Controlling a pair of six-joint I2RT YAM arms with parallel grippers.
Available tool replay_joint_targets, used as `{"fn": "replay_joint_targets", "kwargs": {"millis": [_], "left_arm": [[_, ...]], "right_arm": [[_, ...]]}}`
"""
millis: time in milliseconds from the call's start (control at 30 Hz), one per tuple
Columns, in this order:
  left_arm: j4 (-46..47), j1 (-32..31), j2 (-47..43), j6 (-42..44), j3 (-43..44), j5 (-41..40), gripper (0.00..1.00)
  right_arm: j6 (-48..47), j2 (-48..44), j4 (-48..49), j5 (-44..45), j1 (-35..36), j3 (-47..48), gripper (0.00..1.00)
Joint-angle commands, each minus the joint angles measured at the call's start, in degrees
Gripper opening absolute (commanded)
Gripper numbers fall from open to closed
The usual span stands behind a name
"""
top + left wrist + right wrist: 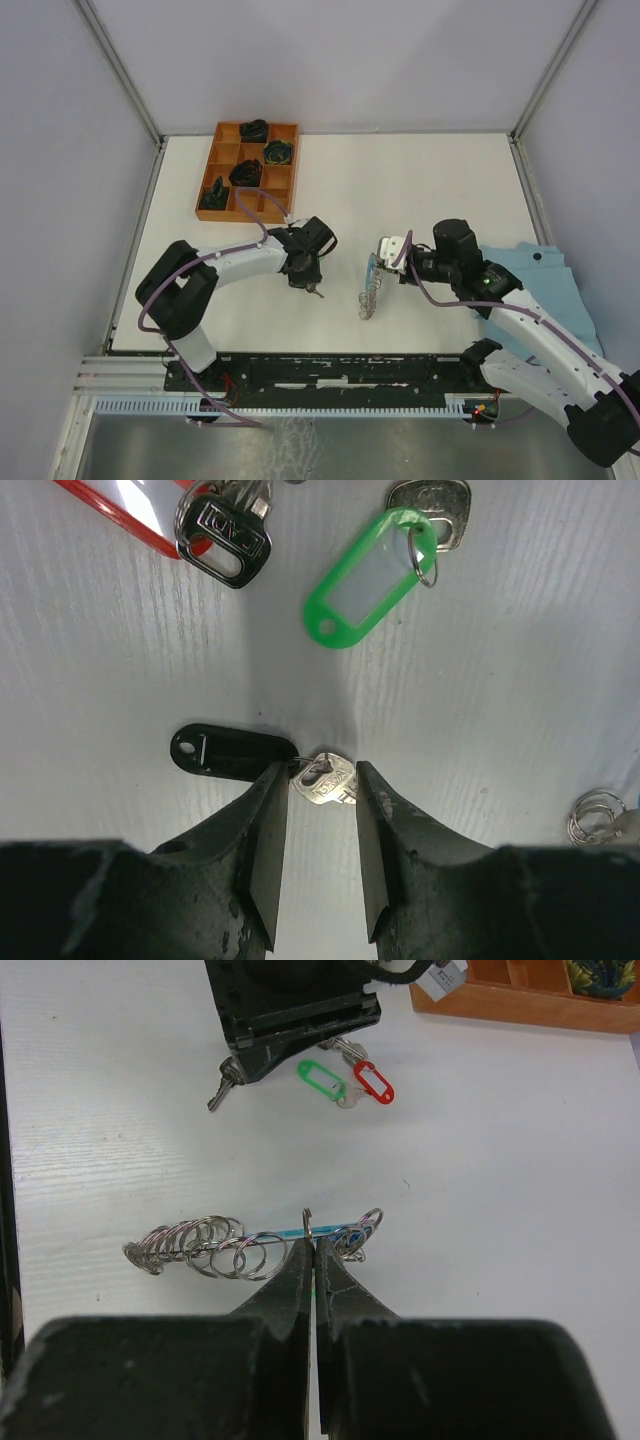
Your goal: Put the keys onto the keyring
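Left pincer: your left pincer [320, 772] is open. Its jaws stand on either side of the silver head of the black-tag key [326, 783], with a gap showing on each side, so it holds nothing.
Right pincer: your right pincer [315, 1248] is closed on the keyring [200, 1245] and nips it at the light-blue sleeve [285, 1232].
Keyring position: in the top view it sits between the two arms, near the middle of the counter [450, 180]. I cannot tell whether it rests on the counter or hangs just clear of it.
Keys position: all three lie loose on the counter around your left pincer. The green-tag key [368, 580] and the red-tag key [140, 510] are beyond the black-tag one, and all are well apart from the keyring.
Done so far: one hand has the ring secured, and the other is lined up over the first key.
On the ring: only small bare rings show along the loop. No coloured tag is visible on it.
Left to do: as I judge it, every key is yet to be picked up, carried across and threaded on.
Progress: early. You are set up for the first pick, and no key is on the ring.
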Motion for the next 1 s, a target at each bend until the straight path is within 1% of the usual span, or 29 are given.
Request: {"fn": "replay_joint_targets", "kwargs": {"millis": [0,200,300,367,567,667,833,867,967], "left_arm": [[-2.6,-1.7,1.7,-4.4,2.6,-3.4,0.41],[-2.5,-2.5,3.4,-5.7,1.6,-6.4,0.41],[-1.7,-2.5,3.5,-5.5,0.9,-8.0,0.38],[-1.1,-2.5,3.0,-5.2,0.0,-8.5,0.34],[-0.6,-2.5,0.7,-4.0,-1.4,-9.0,0.11],[-0.6,-2.4,-0.6,-2.8,-1.5,-8.8,0.03],[1.6,-2.4,-3.8,3.7,-1.6,-11.6,0.03],[2.9,-2.4,-4.6,5.6,-1.9,-12.3,0.03],[11.3,-2.4,-7.7,13.1,-4.8,-12.5,0.03]], "right_arm": [[0.6,-1.5,4.2,-0.8,-0.1,-0.1,0.01],[0.8,-1.5,5.3,-0.9,-0.1,-0.6,0.01],[1.0,-1.5,5.3,-0.9,-0.2,-0.6,0.01],[0.9,-1.6,5.4,-0.9,-0.2,-0.6,0.01],[1.0,-1.7,5.2,-0.9,-0.2,-0.5,0.01],[0.8,-1.7,5.0,-0.9,-0.1,-0.2,0.01],[0.6,-1.8,4.5,-0.8,-0.1,0.0,0.01],[0.6,-1.8,4.4,-0.8,-0.1,0.1,0.01],[0.4,-1.9,4.0,-0.7,-0.1,0.3,0.01]]}}
